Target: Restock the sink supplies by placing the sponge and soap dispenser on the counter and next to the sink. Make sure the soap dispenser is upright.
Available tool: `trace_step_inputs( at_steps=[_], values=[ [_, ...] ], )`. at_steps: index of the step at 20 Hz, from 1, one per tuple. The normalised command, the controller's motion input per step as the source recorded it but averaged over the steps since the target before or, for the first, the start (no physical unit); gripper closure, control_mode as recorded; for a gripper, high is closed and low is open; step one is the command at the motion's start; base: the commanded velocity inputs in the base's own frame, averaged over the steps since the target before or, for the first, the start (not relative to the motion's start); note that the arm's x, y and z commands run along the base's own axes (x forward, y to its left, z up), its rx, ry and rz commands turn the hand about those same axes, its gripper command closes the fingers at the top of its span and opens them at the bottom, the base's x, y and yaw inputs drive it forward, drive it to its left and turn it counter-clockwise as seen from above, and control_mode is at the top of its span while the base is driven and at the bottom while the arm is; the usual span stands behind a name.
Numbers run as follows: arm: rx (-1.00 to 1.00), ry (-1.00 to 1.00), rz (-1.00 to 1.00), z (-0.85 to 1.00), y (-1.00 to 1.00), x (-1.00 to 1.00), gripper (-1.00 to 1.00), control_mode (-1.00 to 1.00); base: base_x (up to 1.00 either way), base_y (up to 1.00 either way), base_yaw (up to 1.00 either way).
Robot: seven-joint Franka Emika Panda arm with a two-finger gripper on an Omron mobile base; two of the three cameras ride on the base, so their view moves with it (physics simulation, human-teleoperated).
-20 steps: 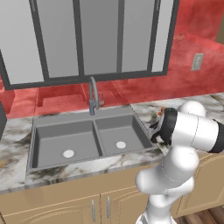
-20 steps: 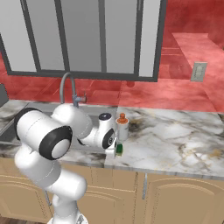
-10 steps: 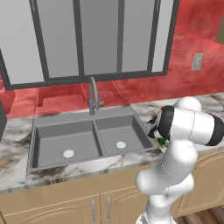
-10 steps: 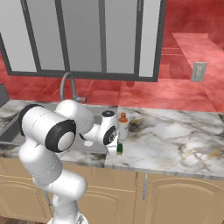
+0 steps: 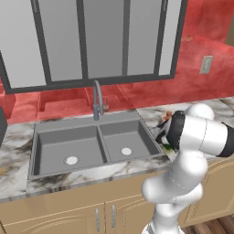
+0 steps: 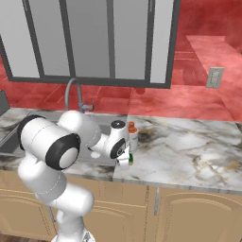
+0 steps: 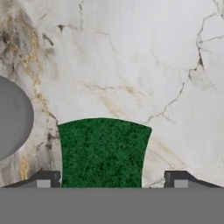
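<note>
Hand (image 7: 105, 179) low over the tabletop (image 7: 131, 57), fingers spread wide, tips (image 7: 43, 179) at 7 and 5 o'clock of the hand view with a gap on each side of the sponge (image 7: 103, 151). Sponge flat on the marble between the tips, filling 6 o'clock of that view, not pinched by either finger. Grey curved patch at 9 o'clock there, too cropped to name.

From the right base view: hand (image 6: 124, 159) pointed down near the front edge of the tabletop (image 6: 189, 151), a sliver of green sponge (image 6: 130, 158) showing just beside it at 3 o'clock. Soap bottle (image 6: 133, 134) upright with orange pump on top, just behind the hand at 1 o'clock, near the right rim of the sink (image 6: 92, 142). Whether bottle and hand touch, cannot tell. Faucet (image 6: 73, 94) further back at 10 o'clock.

From the left base view: both sink (image 5: 91, 146) basins with round drains laid open, faucet (image 5: 97, 98) at 12 o'clock of the basins. Arm across the right of the tabletop (image 5: 13, 164), covering most of the hand. A bit of orange pump (image 5: 167, 115) peeking past the arm at 11 o'clock of the big white joint, a trace of green sponge (image 5: 167, 146) under it.
</note>
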Motion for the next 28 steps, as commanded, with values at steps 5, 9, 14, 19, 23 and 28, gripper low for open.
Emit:
trace_step_inputs(
  at_steps=[5, 9, 14, 19, 23, 28],
  values=[
    [-0.02, -0.09, 0.05, 0.39, 0.00, -0.18, -1.00, -1.00, 0.00, 0.00, 0.00],
    [-0.03, -0.14, 0.03, 0.60, 0.00, -0.19, -1.00, -1.00, 0.00, 0.00, 0.00],
    [-0.03, -0.16, 0.00, 0.73, 0.00, -0.25, -1.00, -1.00, 0.00, 0.00, 0.00],
    [-0.02, -0.17, 0.00, 0.84, 0.00, -0.37, -1.00, -1.00, 0.00, 0.00, 0.00],
    [-0.02, -0.21, 0.00, 0.97, 0.00, -0.37, -1.00, -1.00, 0.00, 0.00, 0.00],
    [-0.01, -0.21, 0.00, 1.00, 0.00, -0.44, -1.00, -1.00, 0.00, 0.00, 0.00]
  ],
)
